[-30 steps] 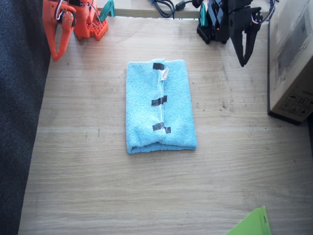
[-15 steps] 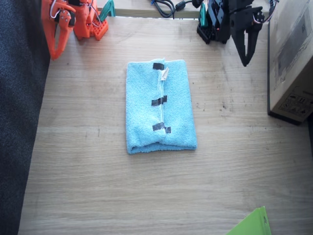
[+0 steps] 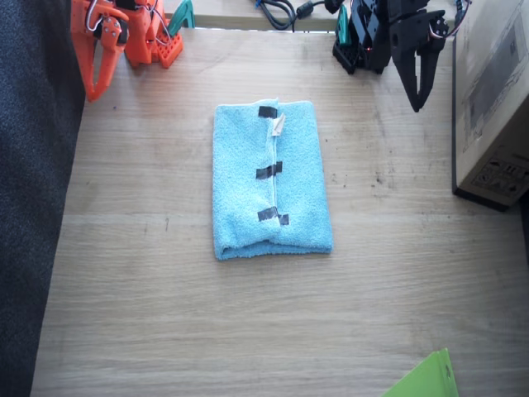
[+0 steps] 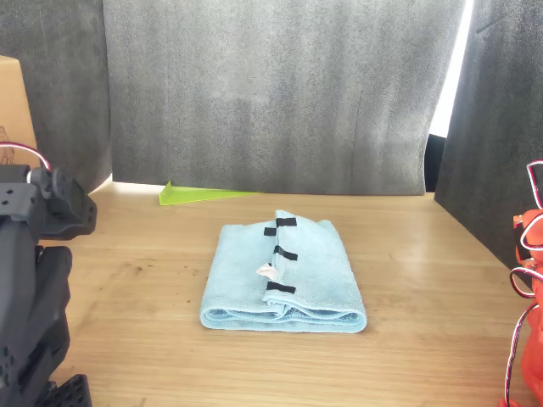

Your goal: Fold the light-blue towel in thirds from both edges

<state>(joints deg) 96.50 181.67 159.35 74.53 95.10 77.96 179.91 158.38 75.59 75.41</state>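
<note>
1. Fixed view: the towel [image 3: 271,179] lies folded in the middle of the tabletop [image 3: 165,314], its edges meeting along a seam marked by black tape strips [image 3: 269,170], with a small white tag [image 3: 278,125] near the far end.
2. The right pincer [image 3: 97,70], orange, hangs at the far corner with its jaws narrow and empty.
3. The left pincer [image 3: 417,87], black, points down near the far edge, jaws narrow, empty, well apart from the towel.
4. A cardboard box [image 3: 493,99] stands at the tabletop's side edge; its label is too small to read. A green sheet [image 3: 426,380] pokes in at the near edge.
5. Front view: the towel [image 4: 284,275] lies flat mid-tabletop, the green sheet [image 4: 204,194] behind it. Only the arms' bodies show here; their pincers' state I cannot tell.
</note>
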